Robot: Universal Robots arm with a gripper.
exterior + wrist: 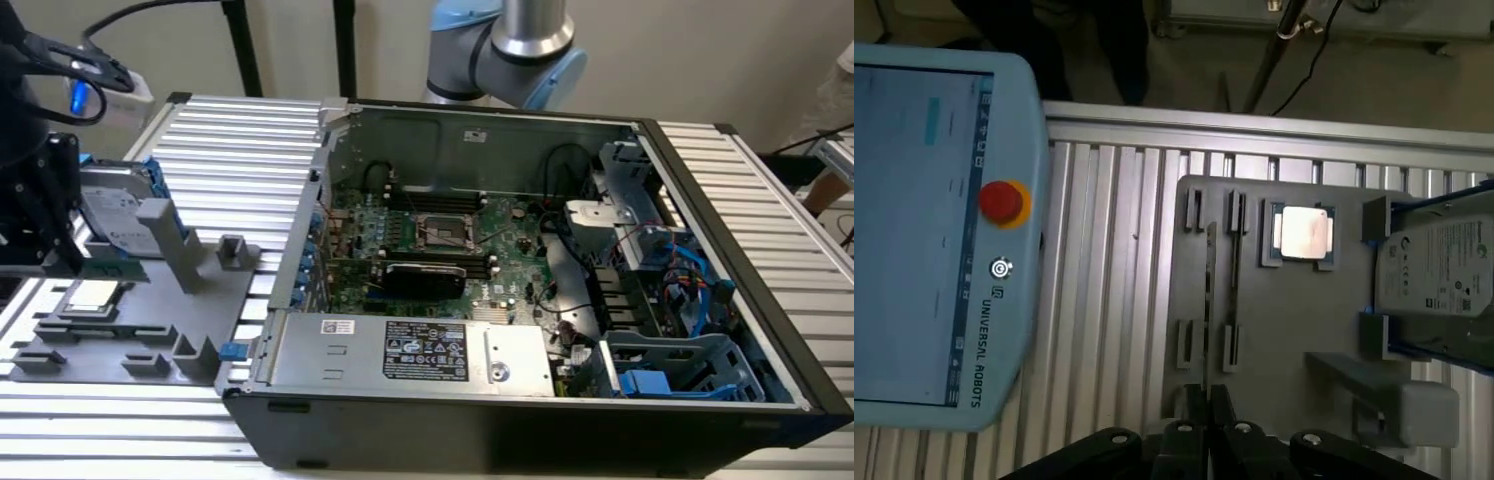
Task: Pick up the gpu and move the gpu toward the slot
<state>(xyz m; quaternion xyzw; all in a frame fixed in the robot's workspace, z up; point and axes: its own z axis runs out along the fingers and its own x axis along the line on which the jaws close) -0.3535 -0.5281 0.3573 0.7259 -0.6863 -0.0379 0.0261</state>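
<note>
The gpu (118,270) is a thin green card that hangs a little above the grey holder plate (147,325) at the exterior view's left. My black gripper (60,265) is shut on its middle. In the wrist view the gpu (1208,290) shows edge-on as a thin strip. It runs out from between my closed fingers (1192,432), in line with the plate's small card holders (1232,345). The open computer case (534,290) stands well off to the exterior view's right. I cannot make out the slot on its motherboard (507,230).
A square silver CPU chip (1301,235) and a silver hard drive with blue rails (1439,265) sit on the plate beside the card. A teach pendant (944,230) with a red stop button lies on the ribbed table. A black block (420,275) sits on the motherboard.
</note>
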